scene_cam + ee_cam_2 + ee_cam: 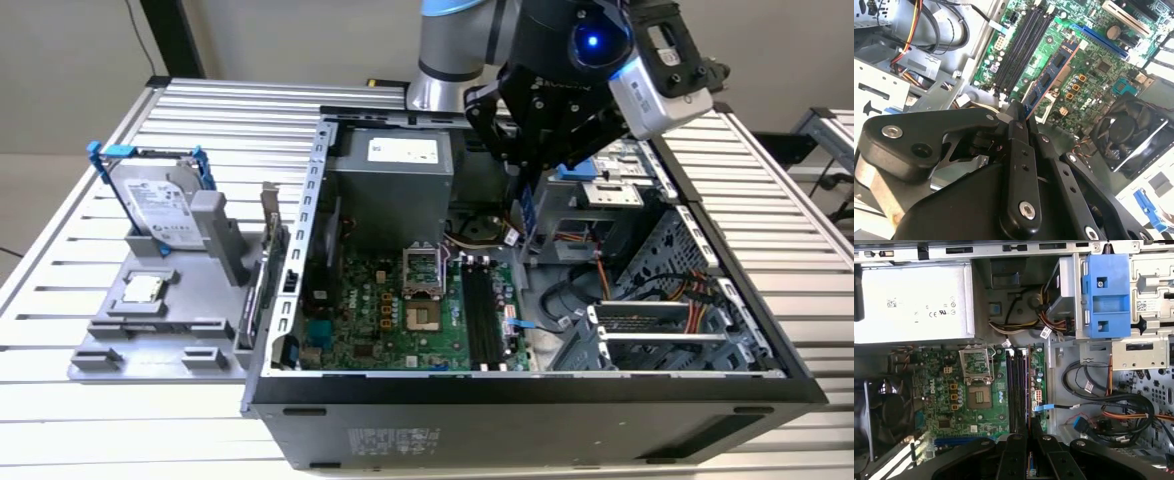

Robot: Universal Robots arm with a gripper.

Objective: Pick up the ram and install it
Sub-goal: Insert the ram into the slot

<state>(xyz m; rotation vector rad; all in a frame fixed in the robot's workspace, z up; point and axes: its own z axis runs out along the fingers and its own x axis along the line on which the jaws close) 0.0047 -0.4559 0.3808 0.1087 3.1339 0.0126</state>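
One memory stick held over the open computer

One arm hangs above the open computer case [561, 390], and its gripper [531, 178] is closed on the ram [1050, 80], a thin blue stick pinched at one end between the black fingers [1019, 150]. In the exterior view the ram [530, 212] points down from the fingers, over the green motherboard [400, 320] and near its black memory slots [483, 315], not yet seated. In the first wrist view the stick shows edge-on [1029, 385] beside the slots [1015, 390]. Outside the case, toward the exterior view's left, a hard drive [158, 205] stands upright in a grey holder [160, 330], with a small square chip [143, 289] lying on that holder.
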